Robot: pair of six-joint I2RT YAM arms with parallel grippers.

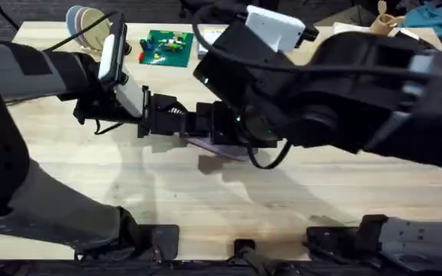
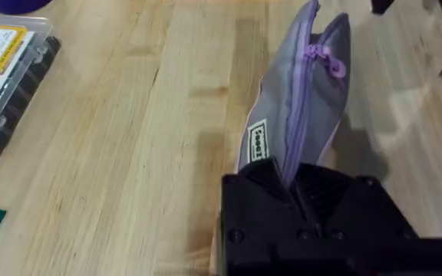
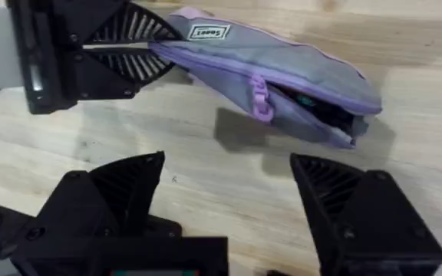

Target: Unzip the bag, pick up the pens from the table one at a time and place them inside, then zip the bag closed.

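Observation:
The lavender bag (image 3: 282, 65) is held up off the table (image 1: 206, 207) by one end. My left gripper (image 2: 286, 172) is shut on that end, beside the white label. The purple zipper pull (image 3: 259, 96) sits partway along, and the stretch beyond it gapes open, showing a dark inside with something teal. My right gripper (image 3: 229, 192) hovers well above the table beside the bag, open, with nothing between its fingers (image 3: 121, 192). From overhead a strip of the bag (image 1: 225, 149) shows under the right arm. The pens are out of view.
A flat clear box with a yellow label (image 2: 6, 84) lies beside the right arm. At the table's far edge stand a green plate with small bricks (image 1: 167, 47) and a stack of bowls (image 1: 87, 27). Bare wood lies toward the front.

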